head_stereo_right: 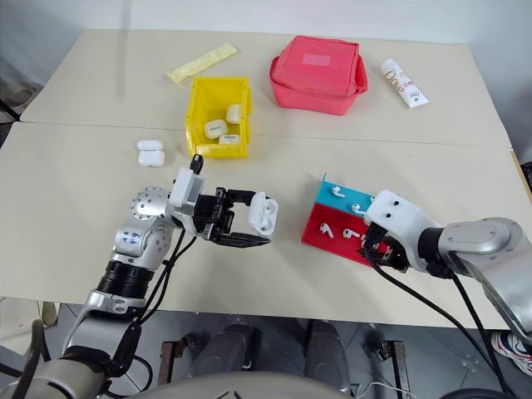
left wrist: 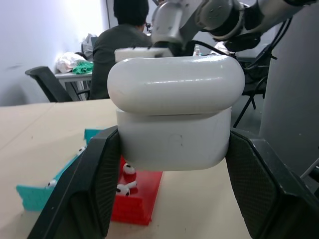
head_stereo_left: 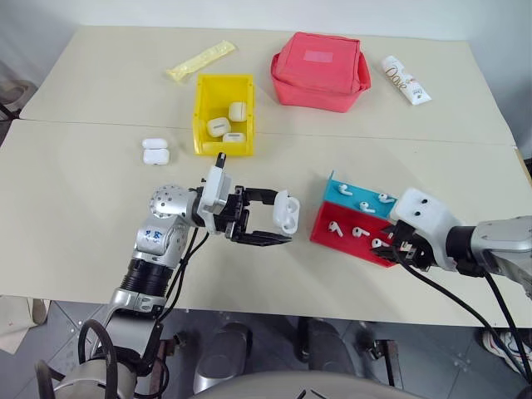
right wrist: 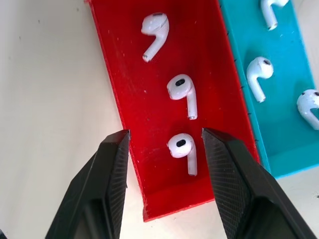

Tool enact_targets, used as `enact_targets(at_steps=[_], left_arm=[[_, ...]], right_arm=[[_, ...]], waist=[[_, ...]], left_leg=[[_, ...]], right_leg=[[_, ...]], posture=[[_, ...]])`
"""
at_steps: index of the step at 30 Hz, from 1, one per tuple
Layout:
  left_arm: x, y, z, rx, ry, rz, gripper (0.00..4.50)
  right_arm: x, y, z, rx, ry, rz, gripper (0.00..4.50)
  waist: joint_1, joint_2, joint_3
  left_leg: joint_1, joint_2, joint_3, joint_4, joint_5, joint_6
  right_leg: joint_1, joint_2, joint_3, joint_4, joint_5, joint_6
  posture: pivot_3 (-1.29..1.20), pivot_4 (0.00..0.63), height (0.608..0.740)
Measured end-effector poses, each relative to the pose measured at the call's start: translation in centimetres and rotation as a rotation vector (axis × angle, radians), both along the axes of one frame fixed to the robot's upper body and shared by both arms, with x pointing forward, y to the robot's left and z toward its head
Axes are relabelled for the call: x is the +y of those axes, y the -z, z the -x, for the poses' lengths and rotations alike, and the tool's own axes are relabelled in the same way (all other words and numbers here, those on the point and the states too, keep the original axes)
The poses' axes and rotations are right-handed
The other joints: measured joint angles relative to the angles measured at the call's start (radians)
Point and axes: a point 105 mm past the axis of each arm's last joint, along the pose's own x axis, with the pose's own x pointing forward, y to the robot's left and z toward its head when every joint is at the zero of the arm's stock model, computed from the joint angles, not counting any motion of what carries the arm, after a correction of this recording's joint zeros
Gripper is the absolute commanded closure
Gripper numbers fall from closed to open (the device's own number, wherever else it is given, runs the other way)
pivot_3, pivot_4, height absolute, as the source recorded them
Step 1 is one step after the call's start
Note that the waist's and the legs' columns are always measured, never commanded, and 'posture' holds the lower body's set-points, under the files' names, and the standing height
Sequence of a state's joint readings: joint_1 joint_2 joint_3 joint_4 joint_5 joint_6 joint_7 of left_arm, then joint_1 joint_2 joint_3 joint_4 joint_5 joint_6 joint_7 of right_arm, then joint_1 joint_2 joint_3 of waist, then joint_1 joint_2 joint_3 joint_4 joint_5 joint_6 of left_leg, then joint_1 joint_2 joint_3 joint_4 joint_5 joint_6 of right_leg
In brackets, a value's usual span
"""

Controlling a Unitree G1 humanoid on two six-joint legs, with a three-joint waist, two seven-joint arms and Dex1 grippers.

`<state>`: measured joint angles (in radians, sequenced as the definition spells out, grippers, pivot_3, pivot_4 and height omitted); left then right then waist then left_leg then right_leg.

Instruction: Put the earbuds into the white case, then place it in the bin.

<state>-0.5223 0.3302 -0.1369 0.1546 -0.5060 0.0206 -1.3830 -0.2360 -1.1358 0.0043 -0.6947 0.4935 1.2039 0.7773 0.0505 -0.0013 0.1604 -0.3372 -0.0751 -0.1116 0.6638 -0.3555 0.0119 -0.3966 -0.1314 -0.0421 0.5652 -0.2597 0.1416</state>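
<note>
**End effectors split the job: left holds the case, right lines up on an earbud**

Left end effector (head_stereo_left: 268, 218) is clenched on the white case (head_stereo_left: 286, 211), held clear of the tabletop (head_stereo_left: 83, 208) to the left of the red-and-blue tray (head_stereo_left: 317, 233), which serves as landmark. The case sits sideways between the fingers, its lid open in the left wrist view.

Right end effector (right wrist: 164, 149) hangs over the near end of the tray's red compartment, its fingers partly spread and grasping nothing. The nearest earbud (right wrist: 182, 151) lies directly between them and just below, its stem running along the tray's length, away from the other earbuds in the row. This arm is by far the nearer one to the earbuds, so the pick looks to be its work: a short drop, then a closing.

Counts: three earbuds in the red compartment and three more in the blue one (right wrist: 271, 89). The bin (head_stereo_left: 223, 115) stands well beyond the tray and to its left, with three white cases inside. One more closed case (head_stereo_left: 155, 151) lies on the tabletop left of the bin, which makes five cases in all.
</note>
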Motion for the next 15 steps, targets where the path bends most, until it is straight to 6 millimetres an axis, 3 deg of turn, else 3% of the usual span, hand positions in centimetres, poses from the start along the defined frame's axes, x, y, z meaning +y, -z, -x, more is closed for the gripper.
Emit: enact_targets(at_steps=[15], left_arm=[[0.0,0.6,1.0,0.003,0.014,-0.002,1.72]], right_arm=[[-0.2,2.0,-0.8,0.086,-0.044,0.094,2.17]], waist=[[-0.001,0.000,0.000]], left_leg=[[0.000,0.000,0.000,0.000,0.000,0.000]], right_leg=[[0.000,0.000,0.000,-0.001,0.000,0.000]], posture=[[0.00,0.150,0.740]])
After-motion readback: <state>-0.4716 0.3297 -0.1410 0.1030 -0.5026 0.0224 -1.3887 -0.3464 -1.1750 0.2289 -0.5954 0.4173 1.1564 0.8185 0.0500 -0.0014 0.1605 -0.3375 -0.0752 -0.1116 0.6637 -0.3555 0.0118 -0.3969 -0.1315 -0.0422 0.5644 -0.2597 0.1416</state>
